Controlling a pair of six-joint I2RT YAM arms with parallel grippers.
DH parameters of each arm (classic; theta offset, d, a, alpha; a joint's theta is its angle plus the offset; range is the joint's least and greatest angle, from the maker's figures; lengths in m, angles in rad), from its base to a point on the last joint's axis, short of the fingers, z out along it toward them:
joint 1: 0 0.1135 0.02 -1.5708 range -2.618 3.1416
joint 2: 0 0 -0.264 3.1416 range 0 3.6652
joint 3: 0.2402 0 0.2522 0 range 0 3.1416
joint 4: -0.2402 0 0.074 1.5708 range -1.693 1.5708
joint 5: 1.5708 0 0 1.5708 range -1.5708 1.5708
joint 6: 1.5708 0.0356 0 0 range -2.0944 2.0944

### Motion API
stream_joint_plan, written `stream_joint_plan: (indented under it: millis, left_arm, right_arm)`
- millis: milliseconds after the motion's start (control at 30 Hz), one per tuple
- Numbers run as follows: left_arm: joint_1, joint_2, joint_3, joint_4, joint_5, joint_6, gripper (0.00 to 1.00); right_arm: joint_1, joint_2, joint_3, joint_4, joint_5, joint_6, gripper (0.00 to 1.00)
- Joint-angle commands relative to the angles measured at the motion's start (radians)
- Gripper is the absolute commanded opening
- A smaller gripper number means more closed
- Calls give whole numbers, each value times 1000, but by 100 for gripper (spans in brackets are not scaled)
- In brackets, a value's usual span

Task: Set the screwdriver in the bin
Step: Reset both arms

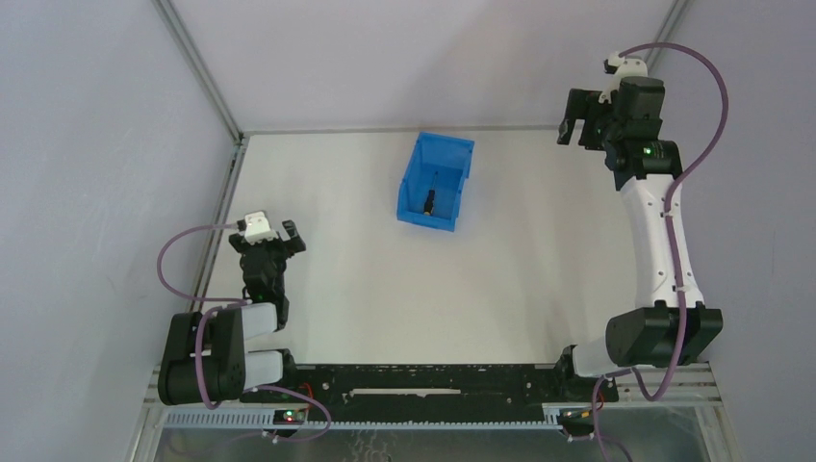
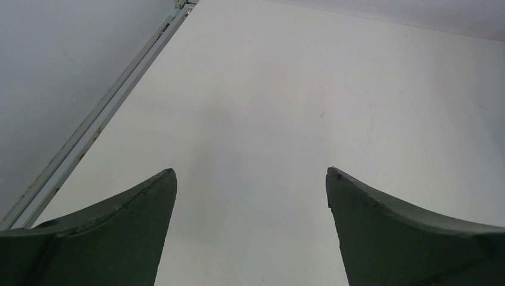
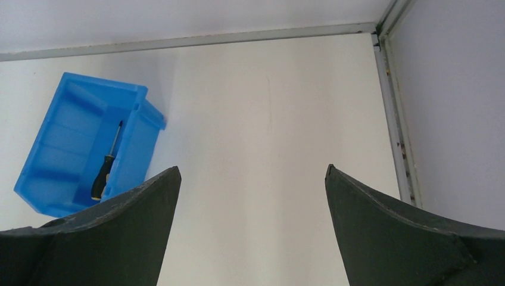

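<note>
The screwdriver is located inside the bin, laid flat along its floor and enclosed by the blue walls. The bin is positioned on the table near the back edge, roughly midway between the two sides.

The right gripper is held high over the far right corner, well apart from the bin. Its jaws are spread fully and nothing is gripped. The left gripper is held low near the left edge. Its jaws are likewise spread wide, and only table surface is seen between them.

The table is bounded at the left, back and right by a metal rail, with grey walls directly behind it. The bin is set well apart from both side rails and from both grippers, with plain table surface between.
</note>
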Motion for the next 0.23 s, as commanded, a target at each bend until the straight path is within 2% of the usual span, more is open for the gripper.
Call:
stream_joint_plan:
  millis: [0, 200]
  left_arm:
    - [-7, -8, 29, 29, -14, 23, 100]
    - [-6, -8, 30, 29, -15, 24, 100]
  right_arm:
    - [1, -1, 23, 26, -46, -30, 100]
    - [1, -4, 27, 26, -35, -26, 100]
